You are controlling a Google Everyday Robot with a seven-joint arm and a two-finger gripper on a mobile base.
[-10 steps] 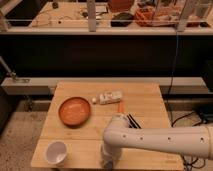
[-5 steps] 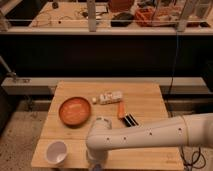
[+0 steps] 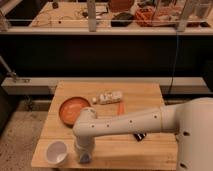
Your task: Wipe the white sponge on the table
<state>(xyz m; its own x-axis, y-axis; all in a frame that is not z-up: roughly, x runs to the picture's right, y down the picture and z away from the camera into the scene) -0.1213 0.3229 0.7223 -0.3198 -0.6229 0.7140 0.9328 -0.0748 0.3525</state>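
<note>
My gripper sits at the lower left of the wooden table, beside the white cup — no white sponge shows, so wiping progress is unclear.

No lettering, label, brand or number can be read anywhere here. The pale bottle on the counter shows only blurred markings, nothing legible. The gripper hangs low at the counter's front edge, just beside the white cup, and carries no readable mark either.
</note>
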